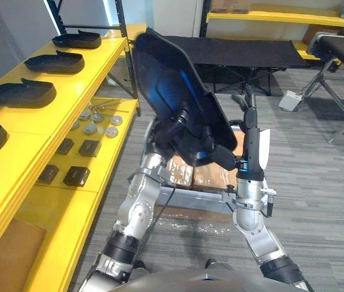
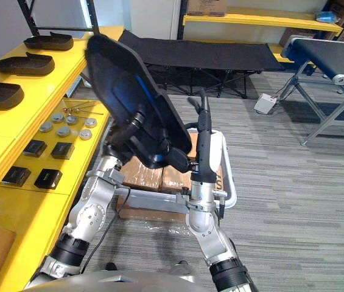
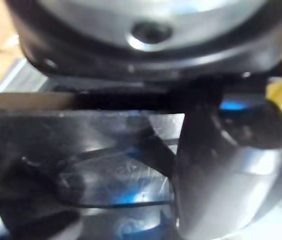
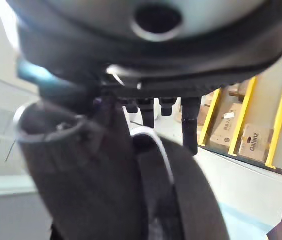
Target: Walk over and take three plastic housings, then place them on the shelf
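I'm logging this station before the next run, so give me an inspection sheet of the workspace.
Surface: yellow shelf, top tier partly filled.
Job's things: four housings on top tier; held housing raised beside the shelf.
Clutter: metal discs, small black boxes on lower tier.
Hands: left hand grips held housing; right hand beside it.
Cables: thin black cable beside the left arm.
Surroundings: plastic bin with cardboard boxes, black cot, grey floor.

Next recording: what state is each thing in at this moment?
held housing: lifted, tilted steeply.
left hand: curled on the held housing.
right hand: raised beside it.
shelf housings: lying on the yellow shelf's top tier.
plastic bin: loaded with cardboard boxes.
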You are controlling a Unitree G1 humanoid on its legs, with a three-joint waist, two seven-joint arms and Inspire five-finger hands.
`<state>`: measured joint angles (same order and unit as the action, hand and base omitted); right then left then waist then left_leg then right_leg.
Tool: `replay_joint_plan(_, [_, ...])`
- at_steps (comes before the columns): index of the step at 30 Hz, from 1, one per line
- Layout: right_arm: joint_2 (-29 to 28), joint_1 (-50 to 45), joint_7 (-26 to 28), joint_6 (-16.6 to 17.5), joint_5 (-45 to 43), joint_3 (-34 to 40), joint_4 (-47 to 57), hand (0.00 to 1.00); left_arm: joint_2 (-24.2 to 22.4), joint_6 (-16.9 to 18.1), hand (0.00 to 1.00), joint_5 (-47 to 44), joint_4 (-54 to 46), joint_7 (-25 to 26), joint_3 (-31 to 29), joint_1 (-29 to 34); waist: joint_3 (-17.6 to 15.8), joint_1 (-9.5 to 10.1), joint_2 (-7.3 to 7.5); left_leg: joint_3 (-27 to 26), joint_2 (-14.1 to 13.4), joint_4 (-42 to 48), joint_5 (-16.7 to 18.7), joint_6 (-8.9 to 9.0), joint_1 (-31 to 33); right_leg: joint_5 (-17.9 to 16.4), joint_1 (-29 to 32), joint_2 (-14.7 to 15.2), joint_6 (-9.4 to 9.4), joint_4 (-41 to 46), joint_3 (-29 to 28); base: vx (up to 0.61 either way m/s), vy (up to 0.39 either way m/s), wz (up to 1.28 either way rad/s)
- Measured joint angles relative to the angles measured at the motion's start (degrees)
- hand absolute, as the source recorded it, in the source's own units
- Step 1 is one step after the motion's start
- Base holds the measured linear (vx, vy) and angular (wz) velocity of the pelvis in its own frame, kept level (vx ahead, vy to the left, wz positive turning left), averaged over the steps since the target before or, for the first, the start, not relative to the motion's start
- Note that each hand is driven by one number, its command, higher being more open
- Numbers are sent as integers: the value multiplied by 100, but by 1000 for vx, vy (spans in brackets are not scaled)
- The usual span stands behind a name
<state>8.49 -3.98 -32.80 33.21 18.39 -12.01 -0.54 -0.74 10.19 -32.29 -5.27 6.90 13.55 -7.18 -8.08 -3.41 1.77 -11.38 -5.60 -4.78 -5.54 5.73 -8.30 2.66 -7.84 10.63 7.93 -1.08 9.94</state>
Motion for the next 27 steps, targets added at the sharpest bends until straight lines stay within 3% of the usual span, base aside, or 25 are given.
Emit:
replay_joint_plan(2, [-91,-216,757,7,-1359,76,400,100,1,394,0,1326,-240,599,-381,185,4,5,-7,2,-1,-1,5,5,9,-5,7,0,0,0,2,0,0,0])
replay_joint_plan(4, [-249,-335,1479,-20,-2636,206,628,100,7,554,0,2193,-396,1122,-678,363,6,-2,-10,-2,-1,-2,27,7,20,-9,24,1,-2,2,1,0,0,0])
replay_joint_plan(7, [-407,-499,2739,-39,-4271,517,750,100,63,638,0,3206,-608,1901,-1003,605,22,9,-11,-28,11,-1,39,27,119,-2,128,14,2,5,-5,0,0,0])
replay_joint_plan(10, [-414,-671,4410,-202,-6061,637,876,100,136,642,0,4009,-652,2417,-1050,807,23,10,-13,-57,12,0,47,33,132,-3,151,17,1,3,-21,8,8,-3])
replay_joint_plan(14, [-429,-990,5507,-428,-6415,830,1209,100,152,769,0,4193,-645,2464,-1153,1079,31,-35,-24,-93,13,0,29,1,155,-1,195,16,0,-1,-62,27,8,-5])
replay_joint_plan(18, [-434,-1336,5573,-700,-5912,1354,1195,100,152,1231,0,3965,-653,2020,-1529,1659,52,-108,-60,-124,9,0,43,5,184,-1,239,12,1,-22,-93,28,7,-5])
replay_joint_plan(22, [-446,-1630,5413,-886,-5769,1604,941,100,123,1252,0,3500,-1062,1622,-1923,2360,72,-87,-106,-105,10,-1,70,11,217,-2,232,12,3,-91,-69,9,1,2])
replay_joint_plan(27, [-446,-1745,4980,-936,-5175,1689,625,100,44,1253,0,2651,-1703,987,-2401,2849,97,125,-225,422,16,0,14,42,486,-43,85,5,-10,-134,483,10,-21,54])
